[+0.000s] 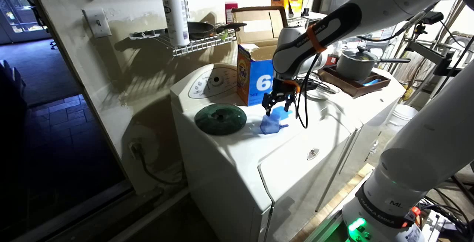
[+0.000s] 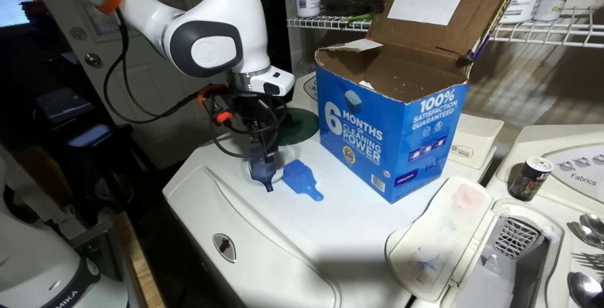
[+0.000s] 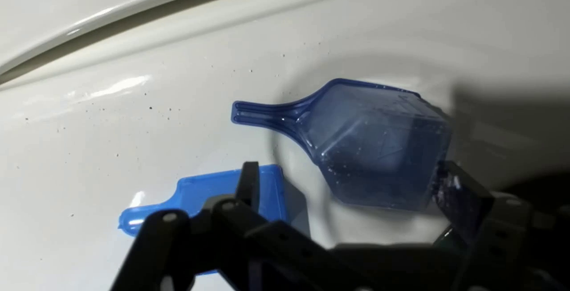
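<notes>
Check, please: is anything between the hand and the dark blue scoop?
Nothing visible stands between the open hand and the dark blue scoop. The brighter blue scoop lies beside it, partly hidden by the hand in the wrist view.

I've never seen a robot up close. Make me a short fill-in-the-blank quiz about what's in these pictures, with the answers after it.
1. The pincer has its jaws not shut but ____.
2. The see-through scoop and the opaque scoop are both ____ in colour.
3. The box advertises "6 ____ of cleaning power".
4. The round disc lying on the white machine is dark ____ in colour.

Missing words: open; blue; months; green.
</notes>
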